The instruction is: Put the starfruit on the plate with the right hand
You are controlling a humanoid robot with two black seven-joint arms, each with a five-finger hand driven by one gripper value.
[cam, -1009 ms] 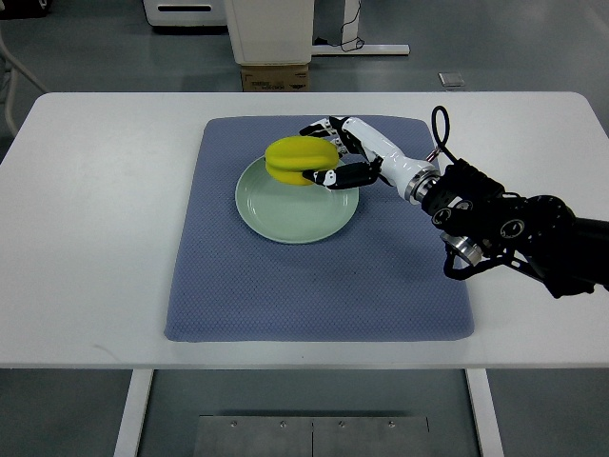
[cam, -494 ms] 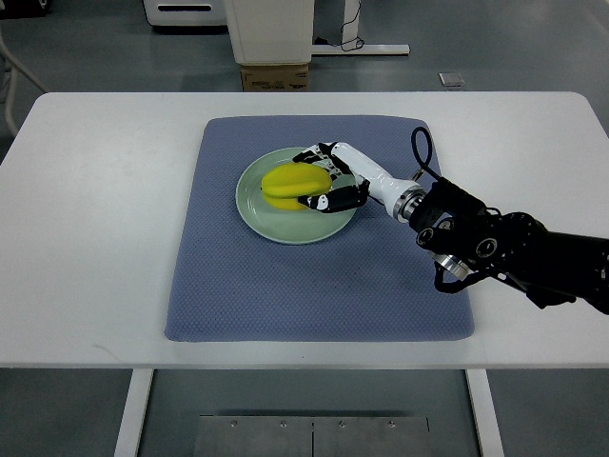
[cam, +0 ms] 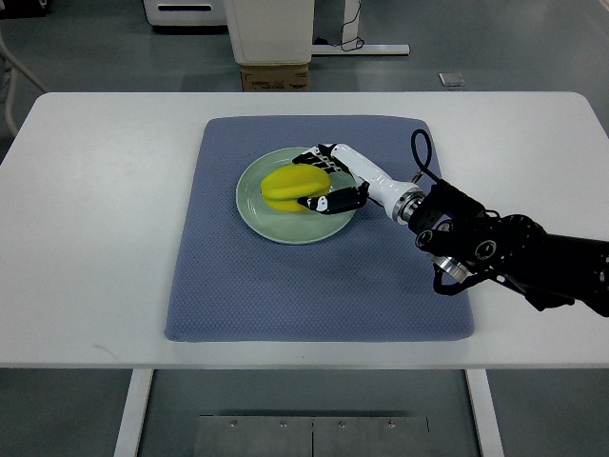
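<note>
A yellow starfruit (cam: pixel 288 184) lies on the pale green plate (cam: pixel 276 221), in its upper half. My right hand (cam: pixel 311 178) reaches in from the right, white with black fingers. Its fingers (cam: pixel 316 154) curl over the fruit's far side and the thumb (cam: pixel 321 202) presses the near side, so the hand is shut on the starfruit. The fruit rests low against the plate. The left hand is out of the picture.
The plate sits on a blue-grey mat (cam: pixel 314 276) that covers the middle of a white table (cam: pixel 95 209). My dark right forearm (cam: pixel 495 248) lies over the mat's right edge. A cardboard box (cam: pixel 274 76) stands on the floor beyond the table's far edge.
The right hand came down and toward me with the starfruit, from above the plate's far rim onto the plate. In the last half second it has hardly moved.
</note>
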